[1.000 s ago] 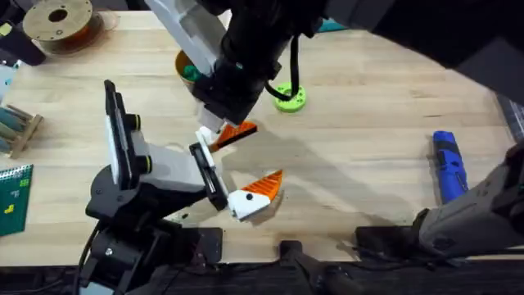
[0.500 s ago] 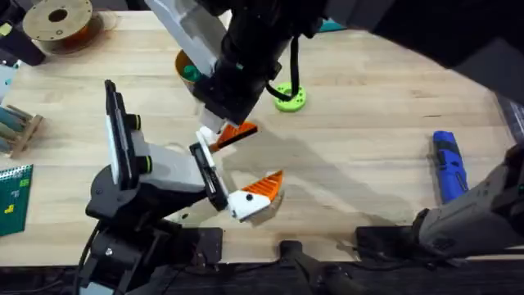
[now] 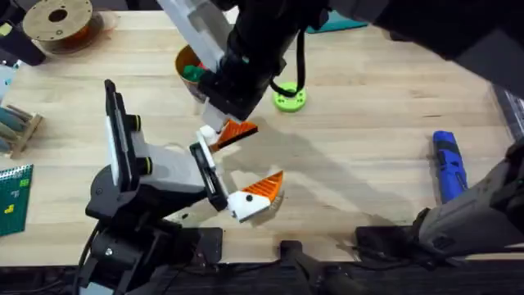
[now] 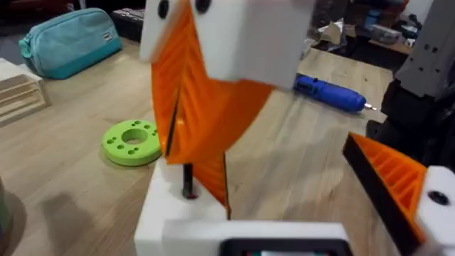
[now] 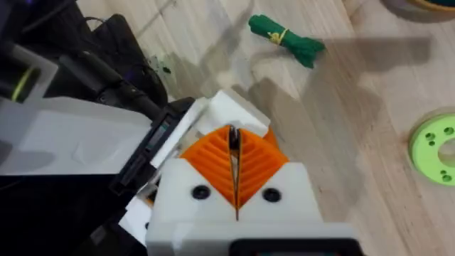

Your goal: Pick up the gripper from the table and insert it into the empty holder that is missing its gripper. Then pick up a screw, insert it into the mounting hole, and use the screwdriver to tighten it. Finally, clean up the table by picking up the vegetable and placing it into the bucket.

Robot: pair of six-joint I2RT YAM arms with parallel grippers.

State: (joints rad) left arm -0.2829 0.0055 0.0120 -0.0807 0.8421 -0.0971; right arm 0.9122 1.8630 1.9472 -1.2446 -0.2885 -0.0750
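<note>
Both right tool (image 5: 235, 186) pads meet; arm hides bucket (image 3: 185, 62) partly

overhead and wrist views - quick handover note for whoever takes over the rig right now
Right gripper: reached across the table, fingers shut, seemingly on the screw, holding it upright at the mounting hole.
Left gripper: open, holding nothing; both fingers carry their orange wedges.
Screwdriver: lying on the table at the right, untouched.
Vegetable: lying on the table, not in the bucket.
Done: the gripper has been picked up and put in the holder; I cannot tell if it is fully seated.
Left: finish inserting the screw and tighten it, then put the vegetable in the bucket.
</note>
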